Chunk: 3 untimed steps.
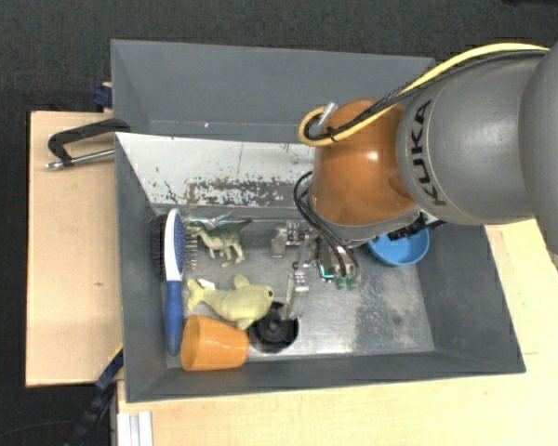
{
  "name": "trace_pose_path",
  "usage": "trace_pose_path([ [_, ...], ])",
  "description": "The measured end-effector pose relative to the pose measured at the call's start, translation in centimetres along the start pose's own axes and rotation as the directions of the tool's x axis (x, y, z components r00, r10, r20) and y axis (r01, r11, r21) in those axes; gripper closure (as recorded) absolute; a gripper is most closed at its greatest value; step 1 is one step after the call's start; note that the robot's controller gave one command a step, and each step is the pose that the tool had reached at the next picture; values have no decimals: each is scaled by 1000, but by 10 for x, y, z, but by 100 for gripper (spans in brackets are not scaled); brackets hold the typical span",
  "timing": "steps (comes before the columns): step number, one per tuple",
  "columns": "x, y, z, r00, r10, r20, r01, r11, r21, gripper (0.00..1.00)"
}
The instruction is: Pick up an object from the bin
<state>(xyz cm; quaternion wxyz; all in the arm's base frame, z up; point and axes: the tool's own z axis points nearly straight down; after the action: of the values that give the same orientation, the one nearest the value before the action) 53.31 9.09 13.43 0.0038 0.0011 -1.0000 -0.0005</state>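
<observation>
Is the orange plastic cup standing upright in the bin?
No, the orange plastic cup lies on its side in the lower-left corner of the grey metal bin, beside the pale yellow soft toy.

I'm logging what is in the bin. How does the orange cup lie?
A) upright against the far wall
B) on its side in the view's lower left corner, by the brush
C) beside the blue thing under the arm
B: the orange cup lies tipped on its side at the lower left, by the lower end of the blue-and-white brush and just below the pale yellow toy.
</observation>
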Motion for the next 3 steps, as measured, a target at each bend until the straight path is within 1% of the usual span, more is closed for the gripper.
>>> trace_pose_path([
  [1, 28, 36, 36, 1000, 20, 2, -20, 1000, -1, 0],
  [2, 38, 39, 64, 996, 86, 2, -86, 996, -2, 0],
  [3, 37, 38, 64, 996, 88, 7, -88, 996, -2, 100],
])
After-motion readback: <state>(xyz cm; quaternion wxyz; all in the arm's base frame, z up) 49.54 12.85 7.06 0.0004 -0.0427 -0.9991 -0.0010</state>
